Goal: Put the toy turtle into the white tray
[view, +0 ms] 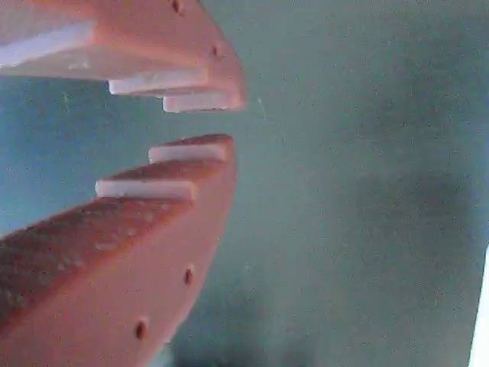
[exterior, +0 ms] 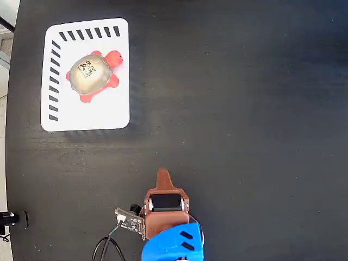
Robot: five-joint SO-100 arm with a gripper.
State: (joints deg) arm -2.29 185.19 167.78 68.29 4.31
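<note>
Hanging empty over the bare dark table (exterior: 244, 109), the gripper (view: 221, 122) is being shown in the wrist view with its fingertips slightly parted and nothing between them. In the fixed view it is being seen near the bottom edge, well apart from the white tray (exterior: 117, 117) at upper left. The toy turtle (exterior: 91, 74) is lying upright inside that tray, seemingly clear of the slotted edges. Placement is being judged done; the arm is best kept low and away from the tray.
</note>
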